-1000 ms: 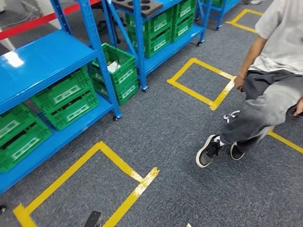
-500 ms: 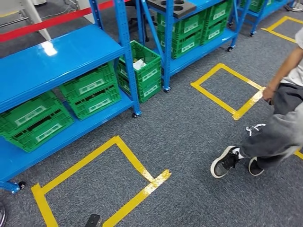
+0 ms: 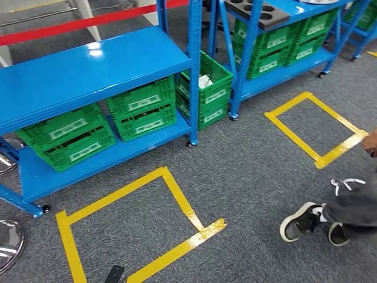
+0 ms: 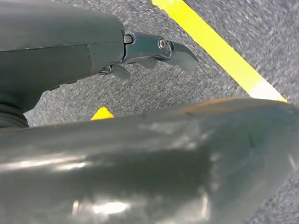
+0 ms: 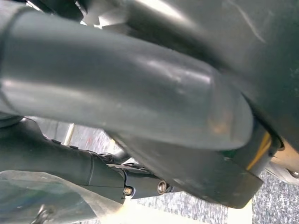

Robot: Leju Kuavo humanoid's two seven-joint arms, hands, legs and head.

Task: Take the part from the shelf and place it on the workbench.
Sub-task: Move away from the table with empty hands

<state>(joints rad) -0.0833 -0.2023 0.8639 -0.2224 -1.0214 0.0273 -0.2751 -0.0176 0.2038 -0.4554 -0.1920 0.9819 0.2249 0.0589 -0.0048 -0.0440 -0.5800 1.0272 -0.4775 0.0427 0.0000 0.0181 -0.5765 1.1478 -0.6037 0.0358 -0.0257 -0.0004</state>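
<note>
The robot faces a blue shelf (image 3: 95,65) that stands on wheels on the grey carpet floor (image 3: 249,171). On its lower board sit green crates (image 3: 106,121), side by side, probably so that they can be reached from the front. Just in front of the shelf, yellow tape (image 3: 178,197) marks a square on the floor; I judge it is the standing place for picking. A second shelf (image 3: 275,35), further along, carries on its upper board a dark tray with round holes (image 3: 258,9). This could belong to the part, but which thing is the part I cannot tell.

In the left wrist view the left hand (image 4: 105,51) hangs over the carpet near the tape, its fingers (image 4: 166,49) stretched out and holding nothing. In the right wrist view the right hand (image 5: 105,172) is mostly hidden, so I cannot tell its fingers.

A person's shoe (image 3: 304,219) is on the floor, near the right edge of the head view.
</note>
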